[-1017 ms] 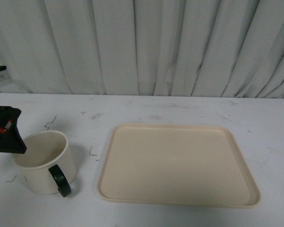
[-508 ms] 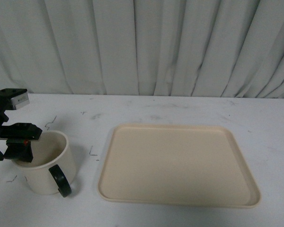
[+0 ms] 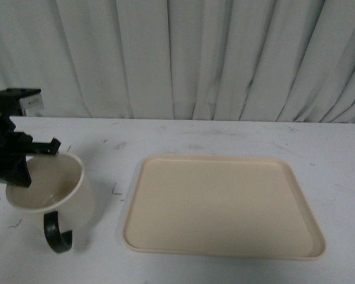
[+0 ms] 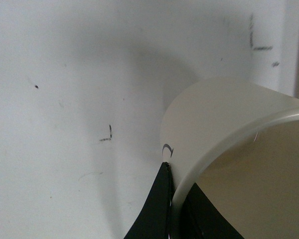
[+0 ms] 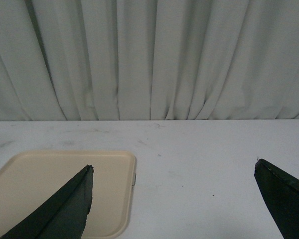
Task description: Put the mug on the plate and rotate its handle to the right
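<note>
1. The right pincer (image 5: 173, 164) gapes wide, with nothing between its dark fingers (image 5: 65, 209). Its wrist view looks over white tabletop (image 5: 199, 169) toward one rounded corner of the plate (image 5: 109, 199).
2. Nearest on the robot's left, the glossy black handle (image 3: 56, 232) hangs down from the near side of the mug (image 3: 71, 189), facing the robot.
3. The cream-white mug is tipped, its mouth tilted toward the robot. It sits left of the plate and apart from it. I cannot tell whether its base touches the tabletop.
4. The left pincer (image 3: 21, 165) is clamped on the mug's rim at its left side. The left wrist view shows one finger (image 4: 152, 214) outside the wall and the other inside, beside a scrap of black drawing (image 4: 167, 149).
5. The beige rectangular plate lies flat on the tabletop, right of the mug.
6. A pale pleated curtain (image 3: 195, 59) closes off the back.
</note>
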`<state>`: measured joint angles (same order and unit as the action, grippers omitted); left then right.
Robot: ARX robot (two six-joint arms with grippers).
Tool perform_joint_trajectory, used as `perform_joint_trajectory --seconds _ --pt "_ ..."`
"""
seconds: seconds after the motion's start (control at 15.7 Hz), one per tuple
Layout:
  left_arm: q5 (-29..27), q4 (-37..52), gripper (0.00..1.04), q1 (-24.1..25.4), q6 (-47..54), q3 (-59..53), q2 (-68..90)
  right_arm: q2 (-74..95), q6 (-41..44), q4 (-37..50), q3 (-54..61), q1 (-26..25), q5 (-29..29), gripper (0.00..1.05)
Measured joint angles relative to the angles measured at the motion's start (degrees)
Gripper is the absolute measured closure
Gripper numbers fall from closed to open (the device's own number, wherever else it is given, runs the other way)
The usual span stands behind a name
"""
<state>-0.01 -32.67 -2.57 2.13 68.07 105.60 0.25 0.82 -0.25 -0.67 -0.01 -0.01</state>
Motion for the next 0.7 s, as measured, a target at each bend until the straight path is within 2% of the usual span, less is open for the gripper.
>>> perform_joint_trajectory --seconds 0.19,0.51,0.64,0.7 --pt "0.6 -1.3 1.02 -4.9 -3.6 4.4 -0.2 0.0 0.0 0.0 0.0 0.0 0.0 0.06" --pt "2.6 -3.4 1.02 -21.8 -11.2 15.8 10.3 0.0 0.0 0.0 0.0 0.0 0.0 0.06" --pt "3.0 -6.8 1.02 -26.4 -14.4 23.5 18.9 0.0 0.0 0.0 0.0 0.0 0.0 0.06" --pt "2.4 -7.7 1.02 -26.3 -15.1 25.7 20.4 0.0 0.0 0.0 0.0 0.0 0.0 0.06"
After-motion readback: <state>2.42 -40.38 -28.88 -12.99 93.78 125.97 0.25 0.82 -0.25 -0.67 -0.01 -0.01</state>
